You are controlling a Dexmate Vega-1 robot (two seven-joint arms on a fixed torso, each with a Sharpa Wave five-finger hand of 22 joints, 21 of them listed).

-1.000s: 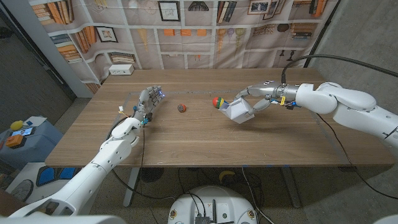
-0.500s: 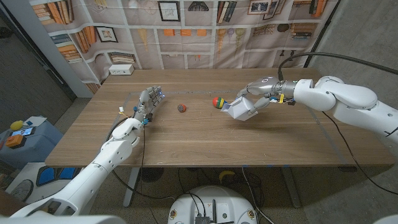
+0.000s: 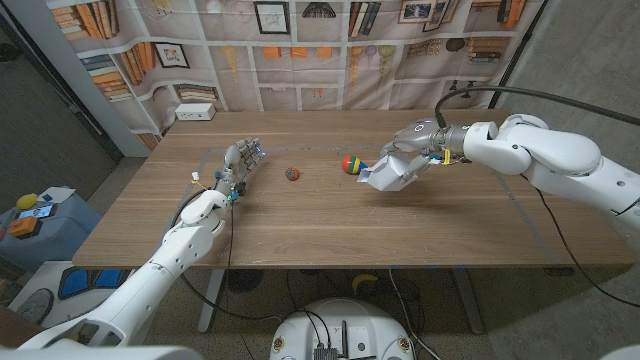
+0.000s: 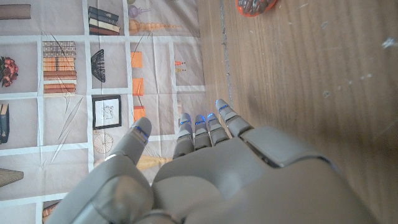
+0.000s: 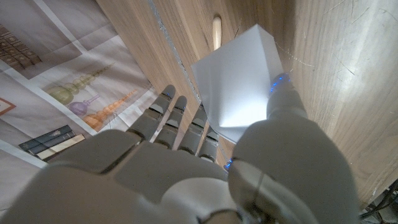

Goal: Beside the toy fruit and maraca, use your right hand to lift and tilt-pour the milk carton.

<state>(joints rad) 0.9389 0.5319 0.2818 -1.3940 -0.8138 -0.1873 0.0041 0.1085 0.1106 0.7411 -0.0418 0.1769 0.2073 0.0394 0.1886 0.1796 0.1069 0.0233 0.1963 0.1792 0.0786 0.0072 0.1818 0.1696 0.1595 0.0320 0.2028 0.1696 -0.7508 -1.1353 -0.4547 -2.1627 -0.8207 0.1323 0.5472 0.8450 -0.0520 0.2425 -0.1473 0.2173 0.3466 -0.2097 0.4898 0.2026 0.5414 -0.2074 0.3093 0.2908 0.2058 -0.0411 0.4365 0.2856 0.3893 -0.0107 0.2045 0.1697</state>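
Right hand (image 3: 418, 150) right of centre in the head view, gripping the white milk carton (image 3: 388, 172) tilted, just right of the multicoloured maraca (image 3: 349, 164), small toy fruit (image 3: 293, 174) at centre, left hand (image 3: 238, 167) left of it above the wooden table (image 3: 320, 230), holding nothing, fingers straight and close together

right hand (image 5: 205, 168) grips the white milk carton (image 5: 239, 87), thumb on one face, fingers (image 5: 168, 112) behind it. wooden tabletop (image 5: 336, 68) beyond, bookshelf-print backdrop (image 5: 56, 81) past its edge.
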